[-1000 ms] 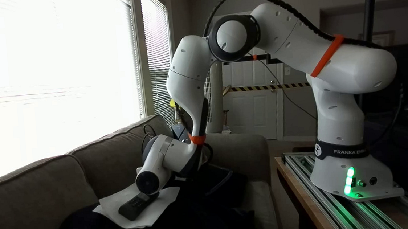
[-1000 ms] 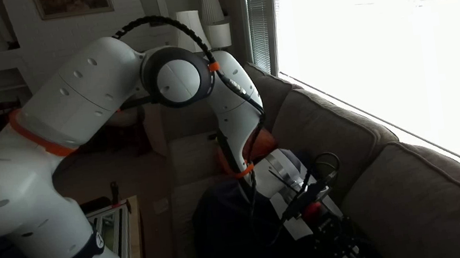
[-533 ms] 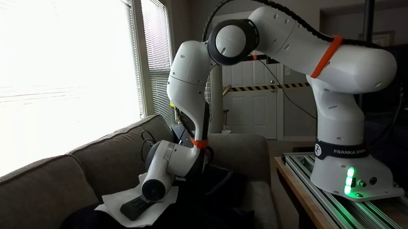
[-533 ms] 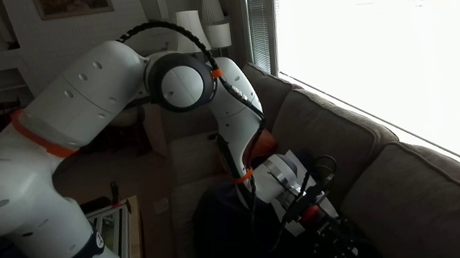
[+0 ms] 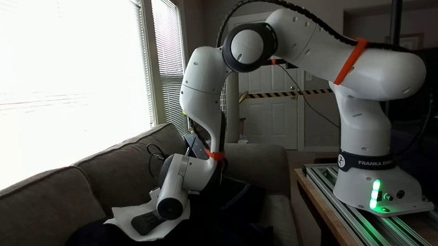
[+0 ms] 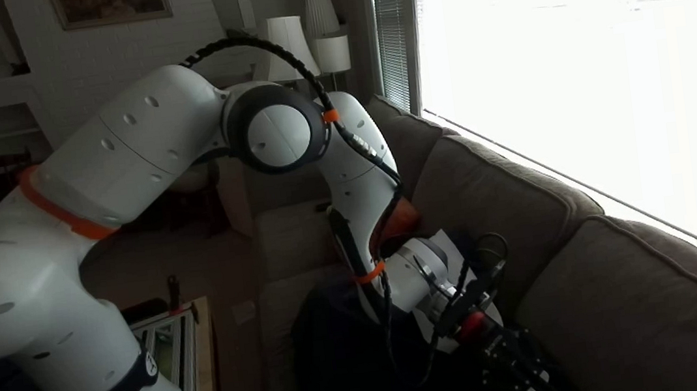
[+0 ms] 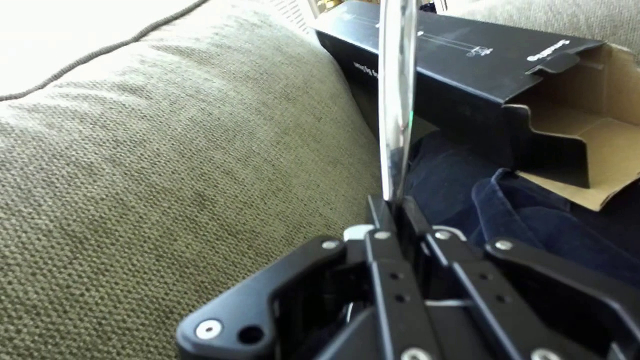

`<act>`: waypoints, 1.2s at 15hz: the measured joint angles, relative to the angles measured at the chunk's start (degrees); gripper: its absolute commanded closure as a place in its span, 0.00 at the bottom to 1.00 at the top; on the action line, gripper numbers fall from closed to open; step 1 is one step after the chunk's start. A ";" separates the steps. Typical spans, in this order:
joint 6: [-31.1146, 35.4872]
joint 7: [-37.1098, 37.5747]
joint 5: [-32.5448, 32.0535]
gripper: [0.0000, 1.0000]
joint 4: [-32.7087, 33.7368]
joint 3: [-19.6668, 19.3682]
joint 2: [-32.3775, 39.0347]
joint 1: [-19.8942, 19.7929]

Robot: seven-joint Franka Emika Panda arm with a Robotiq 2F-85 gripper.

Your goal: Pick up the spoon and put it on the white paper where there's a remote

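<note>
In the wrist view, the gripper (image 7: 393,202) holds the shiny spoon (image 7: 397,100) pinched; in an exterior view, the black remote (image 5: 145,223) lies upon the white paper (image 5: 122,216).

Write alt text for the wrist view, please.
Black gripper closed on a shiny metal spoon that runs off the top edge. A sofa cushion fills much of the left; an open black box and dark blue cloth lie at right.

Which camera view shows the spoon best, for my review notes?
The wrist view: the spoon shows large and bright, pinched in the gripper, though its far end runs out of frame. In both exterior views I cannot make it out with certainty.
</note>
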 measured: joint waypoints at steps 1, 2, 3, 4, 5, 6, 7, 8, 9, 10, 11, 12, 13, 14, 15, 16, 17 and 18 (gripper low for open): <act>-0.31 -0.22 -0.31 0.98 0.00 0.07 0.15 0.00; -0.50 -0.28 -0.53 0.98 0.00 0.16 0.29 0.00; -0.58 -0.31 -0.59 0.98 0.00 0.28 0.39 -0.01; -0.60 -0.35 -0.60 0.98 0.00 0.42 0.47 -0.02; -0.60 -0.37 -0.61 0.98 0.00 0.53 0.52 -0.02; -0.60 -0.41 -0.61 0.98 0.00 0.65 0.59 -0.03; -0.60 -0.43 -0.61 0.98 0.00 0.78 0.67 -0.03; -0.60 -0.44 -0.61 0.98 0.00 0.95 0.76 -0.04; -0.60 -0.44 -0.61 0.98 0.00 1.17 0.83 -0.06; -0.60 -0.44 -0.61 0.98 0.00 1.36 0.88 -0.06; -0.60 -0.44 -0.61 0.98 0.01 1.52 0.90 -0.07; -0.60 -0.44 -0.61 0.98 0.01 1.68 0.91 -0.08; -0.60 -0.44 -0.61 0.98 0.01 1.81 0.91 -0.10; -0.60 -0.44 -0.61 0.98 0.01 1.91 0.92 -0.13; -0.60 -0.44 -0.61 0.98 0.01 1.97 0.94 -0.16; -0.60 -0.44 -0.61 0.98 0.01 2.04 0.97 -0.23; -0.60 -0.44 -0.60 0.98 0.01 2.14 1.00 -0.36; -0.60 -0.44 -0.58 0.98 0.01 2.27 1.03 -0.51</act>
